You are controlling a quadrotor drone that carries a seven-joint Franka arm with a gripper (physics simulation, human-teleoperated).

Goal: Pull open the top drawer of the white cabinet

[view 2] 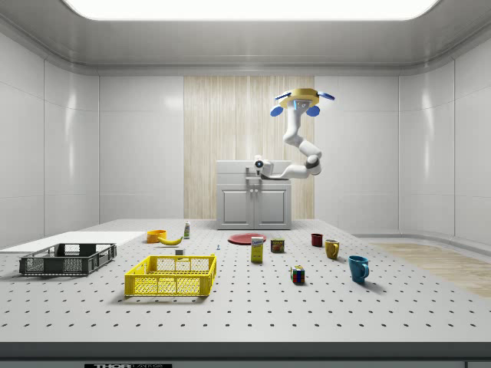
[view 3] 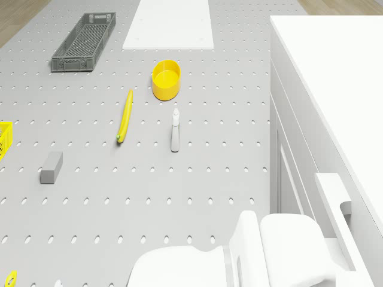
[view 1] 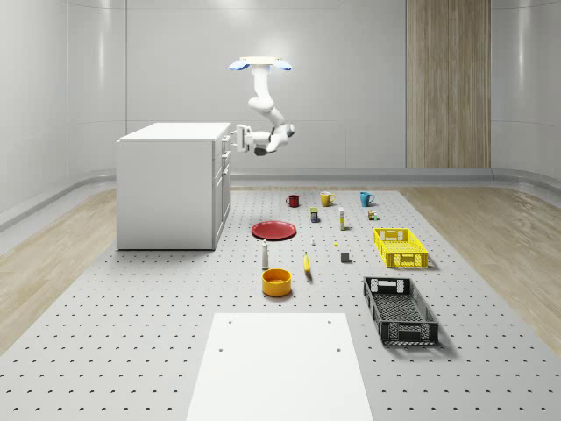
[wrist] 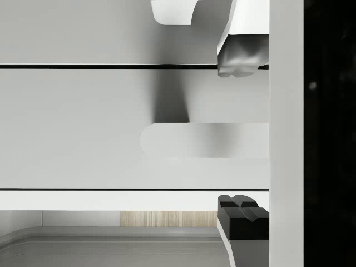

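the drone [view 1: 260, 62] is hovering beside the white cabinet [view 1: 171, 186]. the gripper [wrist: 243, 133] is reaching at the cabinet's top front, its jaws standing wide, with the top drawer's handle [wrist: 203, 140] lying between them.

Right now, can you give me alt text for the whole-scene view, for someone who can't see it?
A drone hovers beside a white cabinet, its arm bent down so the end effector sits at the top drawer front. On the perforated floor nearby lie a red plate, three mugs, a yellow crate, a black crate and an orange bowl.
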